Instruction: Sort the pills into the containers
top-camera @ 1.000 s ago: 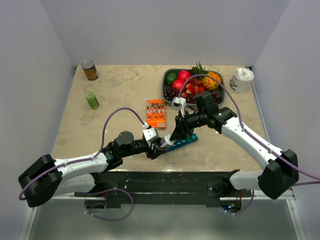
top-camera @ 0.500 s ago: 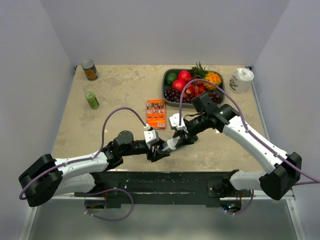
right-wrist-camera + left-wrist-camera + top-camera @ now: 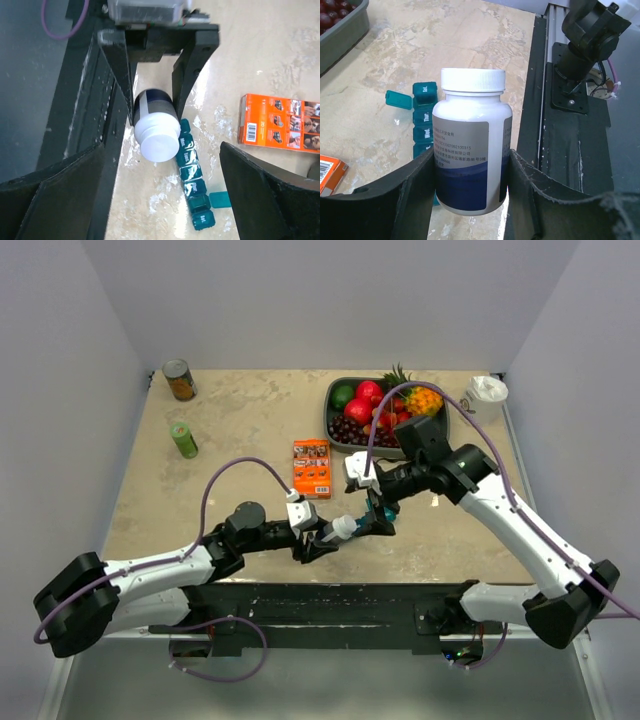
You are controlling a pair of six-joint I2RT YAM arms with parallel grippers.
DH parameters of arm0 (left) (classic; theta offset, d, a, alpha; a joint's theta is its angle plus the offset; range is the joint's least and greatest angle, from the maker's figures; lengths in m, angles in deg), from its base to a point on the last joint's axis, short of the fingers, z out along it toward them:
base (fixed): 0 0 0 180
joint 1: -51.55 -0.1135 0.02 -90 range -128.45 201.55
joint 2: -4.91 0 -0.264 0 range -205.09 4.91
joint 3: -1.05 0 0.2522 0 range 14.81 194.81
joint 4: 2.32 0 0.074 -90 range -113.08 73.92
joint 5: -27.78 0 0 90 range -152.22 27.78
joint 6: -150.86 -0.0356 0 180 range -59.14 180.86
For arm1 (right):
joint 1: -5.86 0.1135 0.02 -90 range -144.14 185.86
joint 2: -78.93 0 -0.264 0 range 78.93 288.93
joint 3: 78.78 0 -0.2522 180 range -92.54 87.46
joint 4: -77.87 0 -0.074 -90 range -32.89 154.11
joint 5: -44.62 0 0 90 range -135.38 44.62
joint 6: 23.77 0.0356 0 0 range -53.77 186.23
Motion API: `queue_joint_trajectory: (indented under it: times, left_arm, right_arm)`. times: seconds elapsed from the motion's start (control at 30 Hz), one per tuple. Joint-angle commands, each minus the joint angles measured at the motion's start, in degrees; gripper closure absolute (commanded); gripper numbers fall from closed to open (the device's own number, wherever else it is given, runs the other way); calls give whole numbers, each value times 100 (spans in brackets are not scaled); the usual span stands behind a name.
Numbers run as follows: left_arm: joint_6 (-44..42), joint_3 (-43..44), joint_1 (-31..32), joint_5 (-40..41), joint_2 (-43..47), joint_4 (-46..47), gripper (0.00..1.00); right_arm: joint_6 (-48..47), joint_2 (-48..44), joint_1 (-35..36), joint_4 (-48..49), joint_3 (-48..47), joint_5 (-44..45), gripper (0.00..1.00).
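Ok, left pincer [image 3: 470, 167] clamped on white bottle [image 3: 470, 145], cap [image 3: 472, 80] on; right pincer [image 3: 161, 150] wide open, facing the cap. Teal containers [image 3: 424, 117] lie on the surface [image 3: 420, 40] just beside the bottle, end lid [image 3: 399, 99] flipped open. No pills visible, presumably in the bottle. Grab cap squarely, twist; left holds firm.

I see a beige, marble-patterned tabletop [image 3: 240, 440] boxed in by a back wall [image 3: 330, 300], a left wall [image 3: 60, 390] and a right wall [image 3: 585, 350], all plain pale grey. A black mounting plate [image 3: 380, 605] runs along its near edge. The light is even and soft.
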Motion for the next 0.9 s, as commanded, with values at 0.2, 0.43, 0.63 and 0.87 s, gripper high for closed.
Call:
queue_joint_trajectory:
  times: [0.2,0.43,0.63,0.87]
  left_arm:
    - [-284,236,16,615,267,28,100]
    - [-302,262,16,1056,329,36,100]
    - [-363,403,16,1135,206,53,100]
    - [-381,509,16,1161,135,62,100]
  right_arm:
    - [2962,25,-257,808,-239,-321,1]
    - [4395,60,-266,1703,437,567,1]
    - [5053,263,-257,1977,623,804,3]
    - [5126,482,-266,1942,641,726,28]
